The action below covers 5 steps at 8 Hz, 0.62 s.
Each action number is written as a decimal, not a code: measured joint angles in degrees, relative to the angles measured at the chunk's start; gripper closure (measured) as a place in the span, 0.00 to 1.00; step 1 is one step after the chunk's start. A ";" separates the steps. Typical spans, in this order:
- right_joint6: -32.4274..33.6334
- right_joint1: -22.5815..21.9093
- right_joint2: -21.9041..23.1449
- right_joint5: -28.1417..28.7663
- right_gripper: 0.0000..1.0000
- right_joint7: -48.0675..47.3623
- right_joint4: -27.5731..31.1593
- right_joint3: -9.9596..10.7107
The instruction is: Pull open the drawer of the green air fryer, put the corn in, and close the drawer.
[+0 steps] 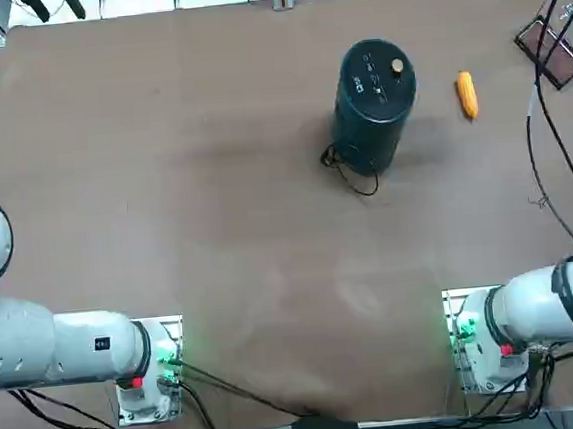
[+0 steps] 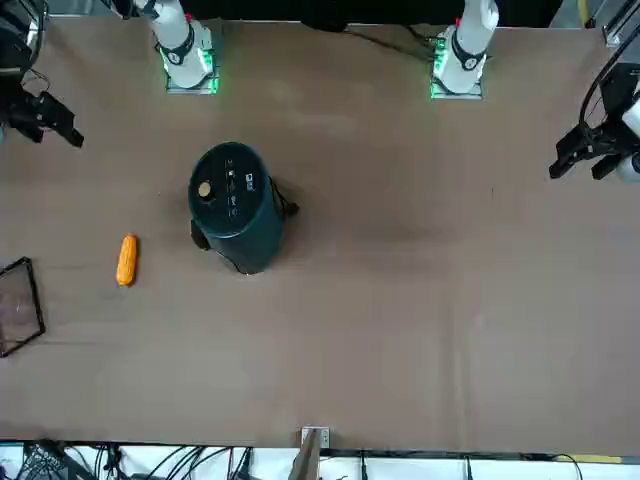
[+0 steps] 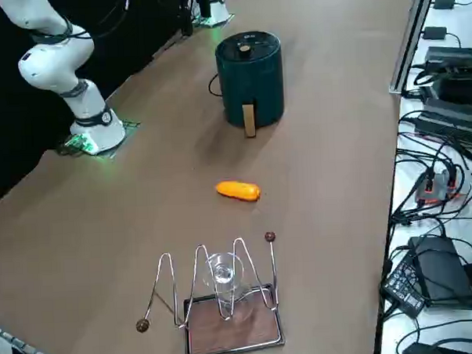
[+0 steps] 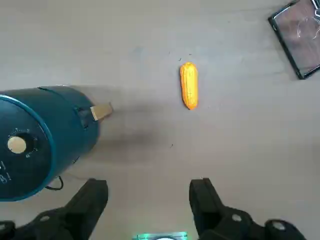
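Corn (image 1: 467, 94) lies on the table just beside the fryer (image 1: 372, 105), with a wire rack (image 3: 219, 303) beyond it. Fryer's white markings are unreadable. Right gripper (image 4: 148, 199) hangs well off to one side of the fryer, fingers spread wide, empty.

Overhead, front, side, wrist: shared corn (image 1: 467, 94).

Even overhead light, soft shadows
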<state>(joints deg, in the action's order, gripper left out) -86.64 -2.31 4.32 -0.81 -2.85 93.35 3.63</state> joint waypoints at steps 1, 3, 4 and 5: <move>-0.01 -0.01 -0.02 0.00 0.00 0.29 -0.01 -0.11; -0.08 -0.09 -0.78 0.05 0.00 0.39 -0.04 -0.66; -0.45 -0.12 -2.20 0.96 0.00 0.10 0.02 -0.76; -1.65 -0.03 -4.50 2.65 0.00 -1.74 0.17 -0.76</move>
<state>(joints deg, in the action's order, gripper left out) -88.29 -2.34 -0.18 1.84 -4.59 93.51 2.87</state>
